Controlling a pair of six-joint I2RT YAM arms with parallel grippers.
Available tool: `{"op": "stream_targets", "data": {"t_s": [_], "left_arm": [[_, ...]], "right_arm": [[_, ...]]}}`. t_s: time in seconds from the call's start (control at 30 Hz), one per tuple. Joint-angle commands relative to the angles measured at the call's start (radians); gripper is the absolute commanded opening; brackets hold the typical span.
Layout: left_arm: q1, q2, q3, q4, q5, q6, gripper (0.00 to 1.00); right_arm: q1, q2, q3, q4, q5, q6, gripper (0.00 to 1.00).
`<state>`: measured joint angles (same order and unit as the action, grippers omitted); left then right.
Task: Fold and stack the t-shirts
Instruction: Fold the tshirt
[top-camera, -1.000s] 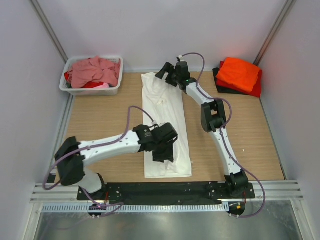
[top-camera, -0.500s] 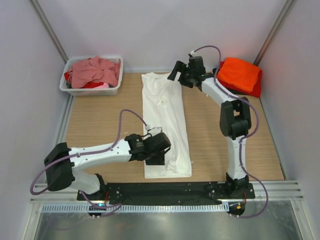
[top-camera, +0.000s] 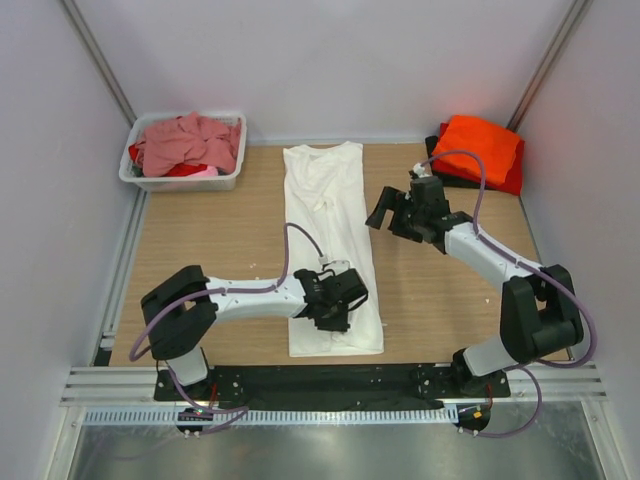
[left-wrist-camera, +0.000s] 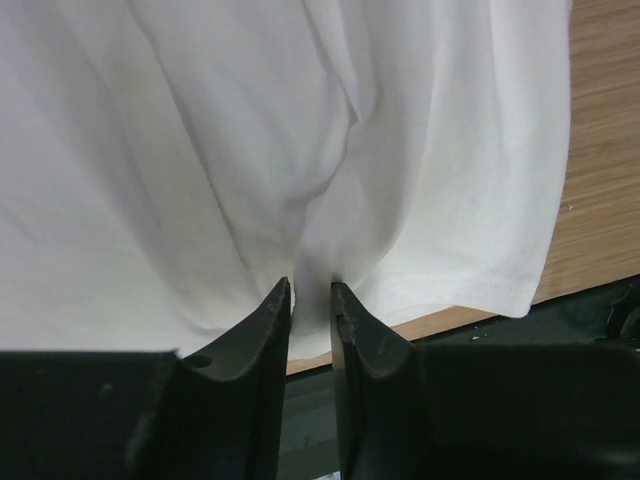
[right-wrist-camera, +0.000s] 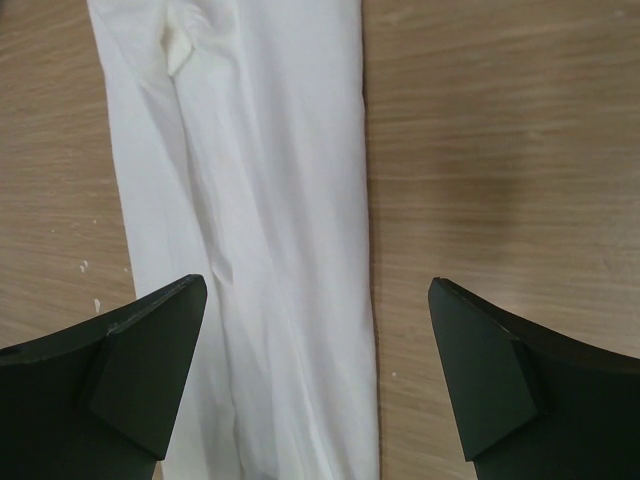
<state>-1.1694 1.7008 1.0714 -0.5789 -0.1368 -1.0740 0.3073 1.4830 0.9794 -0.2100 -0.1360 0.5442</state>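
Note:
A large white t-shirt (top-camera: 325, 200) lies as a long narrow strip down the middle of the wooden table (top-camera: 210, 240). My left gripper (top-camera: 338, 303) is low over its near end. In the left wrist view the left gripper (left-wrist-camera: 310, 288) is shut on a raised pleat of the white t-shirt (left-wrist-camera: 200, 150) close to the hem. My right gripper (top-camera: 388, 213) hovers open above the strip's right edge, about halfway along it. The right wrist view shows the right gripper (right-wrist-camera: 316, 283) spread wide over that edge of the white t-shirt (right-wrist-camera: 260, 200). An orange t-shirt (top-camera: 480, 145) tops a folded stack over a red one (top-camera: 513, 180) and a black one (top-camera: 438, 160).
A white plastic tub (top-camera: 150, 182) at the far left holds crumpled dusty-pink t-shirts (top-camera: 185, 140) with some red cloth showing. The black base rail (top-camera: 330, 380) runs along the table's near edge just past the shirt's hem. Grey walls close in both sides.
My right arm has swung back from the shirt's collar end to beside its middle, staying open. My left gripper has lowered over the near end and narrowed onto a pleat of white cloth.

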Motion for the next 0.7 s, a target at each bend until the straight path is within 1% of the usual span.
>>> {"op": "stream_targets", "data": {"t_s": [0.0,0.03,0.07,0.1,0.17,0.2,0.23,0.33,0.37,0.47,0.53,0.57,0.63,0.67], "left_arm": [[-0.003,-0.003,0.012,0.06,0.006,-0.003,0.22],[-0.006,-0.001,0.01,0.062,0.009,-0.009,0.08],[-0.006,-0.003,0.01,0.063,0.012,-0.012,0.0],[-0.01,-0.021,0.007,0.06,-0.001,-0.021,0.0],[-0.033,-0.056,-0.004,0.05,-0.046,-0.075,0.0],[-0.044,-0.079,-0.016,0.039,-0.1,-0.098,0.0],[-0.068,-0.119,-0.021,0.024,-0.139,-0.162,0.0],[-0.107,-0.177,-0.036,-0.038,-0.24,-0.256,0.0],[-0.134,-0.185,-0.042,-0.061,-0.259,-0.311,0.0],[-0.183,-0.184,-0.068,-0.081,-0.303,-0.386,0.0],[-0.196,-0.159,-0.07,-0.091,-0.287,-0.403,0.01],[-0.196,-0.121,-0.064,-0.101,-0.278,-0.411,0.03],[-0.196,-0.069,-0.045,-0.125,-0.25,-0.417,0.2],[-0.196,-0.069,-0.038,-0.136,-0.244,-0.417,0.2]], "right_arm": [[0.004,-0.085,-0.062,0.084,0.007,0.03,1.0],[0.004,-0.092,-0.071,0.084,0.007,0.03,1.0],[0.004,-0.093,-0.077,0.084,0.006,0.03,1.0],[0.004,-0.095,-0.088,0.081,0.004,0.028,1.0],[0.004,-0.096,-0.103,0.08,0.006,0.026,1.0],[0.004,-0.101,-0.12,0.084,0.004,0.031,1.0],[0.004,-0.102,-0.131,0.092,0.003,0.031,1.0],[0.004,-0.107,-0.165,0.103,-0.002,0.033,1.0],[0.004,-0.107,-0.171,0.103,-0.002,0.033,1.0],[0.004,-0.107,-0.186,0.101,-0.001,0.023,1.0],[0.004,-0.107,-0.189,0.095,-0.001,0.013,1.0],[0.003,-0.107,-0.189,0.09,0.001,0.007,1.0],[0.004,-0.112,-0.182,0.069,0.006,-0.006,1.0],[0.004,-0.115,-0.182,0.061,0.006,-0.01,1.0]]}}
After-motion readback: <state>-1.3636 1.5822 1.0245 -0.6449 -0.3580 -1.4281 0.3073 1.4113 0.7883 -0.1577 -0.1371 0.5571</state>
